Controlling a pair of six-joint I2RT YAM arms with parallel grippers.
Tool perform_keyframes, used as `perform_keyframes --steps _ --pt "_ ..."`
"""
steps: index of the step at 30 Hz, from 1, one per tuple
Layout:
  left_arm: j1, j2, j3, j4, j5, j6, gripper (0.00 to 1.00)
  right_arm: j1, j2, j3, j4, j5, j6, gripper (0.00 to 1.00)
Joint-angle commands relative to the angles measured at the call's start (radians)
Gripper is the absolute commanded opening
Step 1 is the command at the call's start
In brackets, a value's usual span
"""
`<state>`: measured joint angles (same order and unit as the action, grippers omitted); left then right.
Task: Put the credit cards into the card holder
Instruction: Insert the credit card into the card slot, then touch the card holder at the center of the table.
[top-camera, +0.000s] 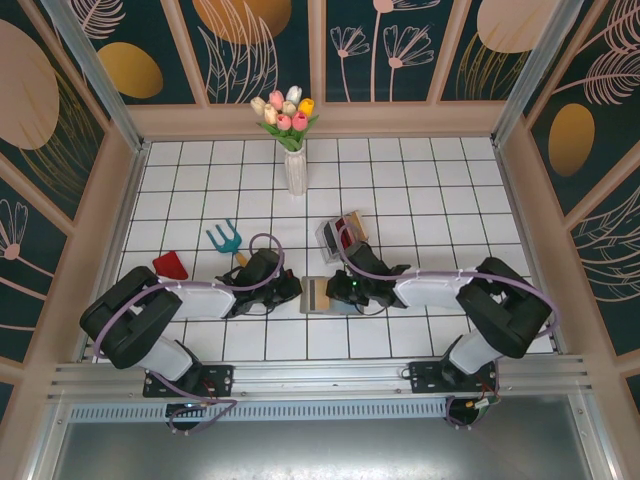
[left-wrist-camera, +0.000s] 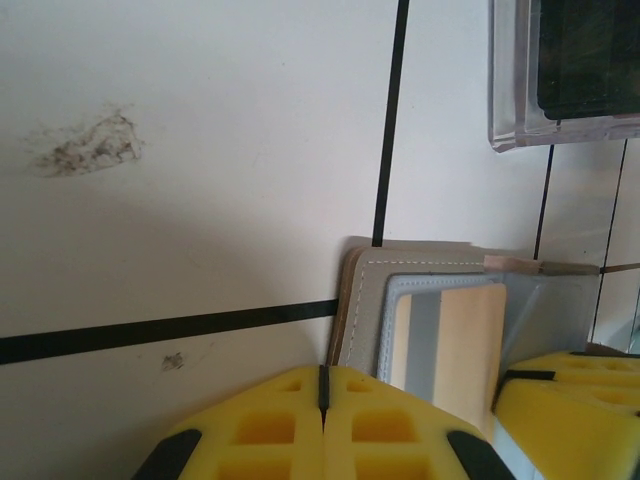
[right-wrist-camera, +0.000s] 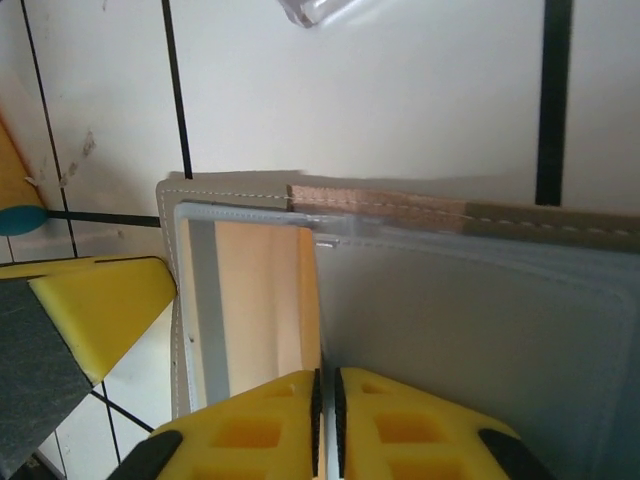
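Left gripper (left-wrist-camera: 323, 388) shut beside the card holder (left-wrist-camera: 362, 310), right gripper (right-wrist-camera: 325, 392) closing on its flap: you're opening it; credit cards (top-camera: 347, 228) next.

From above, the card holder (top-camera: 315, 295) is partly covered by the right gripper (top-camera: 338, 293) — its dark stripe can be made out. In both wrist views its near edge is hidden behind yellow fingers (left-wrist-camera: 260, 430). The clear rack (left-wrist-camera: 565, 75) is near the middle from above; the credit cards (top-camera: 347, 230) inside are too small to be counted.
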<state>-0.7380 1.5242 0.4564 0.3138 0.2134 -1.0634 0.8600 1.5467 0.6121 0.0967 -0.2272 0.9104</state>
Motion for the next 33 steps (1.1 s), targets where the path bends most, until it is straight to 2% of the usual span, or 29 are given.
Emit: perform_keyframes --steps 1,5,8,11,13,17,20,25,31,33 --pt "-0.01 0.047 0.0 -0.068 0.014 0.014 0.03 0.013 0.052 0.045 0.013 -0.056 -0.021 0.12" --pt "-0.01 0.041 0.001 -0.07 0.008 0.011 0.04 0.02 0.055 0.077 -0.013 -0.043 -0.037 0.11" --pt "-0.009 0.021 0.002 -0.108 -0.03 0.011 0.06 0.02 0.025 0.096 -0.101 0.03 -0.045 0.14" --pt "-0.01 -0.028 0.009 -0.166 -0.078 0.016 0.12 0.018 -0.022 0.098 -0.154 0.064 -0.059 0.18" --pt "-0.01 -0.07 0.022 -0.214 -0.109 0.024 0.19 0.018 -0.061 0.098 -0.19 0.088 -0.066 0.2" --pt "-0.01 -0.145 0.06 -0.285 -0.145 0.04 0.23 0.016 -0.092 0.11 -0.262 0.137 -0.079 0.22" --pt "-0.018 -0.184 0.089 -0.248 -0.106 0.06 0.24 0.016 -0.087 0.119 -0.302 0.167 -0.085 0.21" --pt "-0.044 -0.17 0.134 -0.115 0.026 0.082 0.23 0.015 -0.071 0.113 -0.277 0.148 -0.081 0.16" --pt "-0.053 0.011 0.172 -0.009 0.18 0.085 0.2 0.014 -0.037 0.107 -0.266 0.144 -0.076 0.13" --pt "-0.057 0.072 0.184 -0.039 0.154 0.076 0.17 0.016 -0.029 0.107 -0.28 0.154 -0.078 0.13"
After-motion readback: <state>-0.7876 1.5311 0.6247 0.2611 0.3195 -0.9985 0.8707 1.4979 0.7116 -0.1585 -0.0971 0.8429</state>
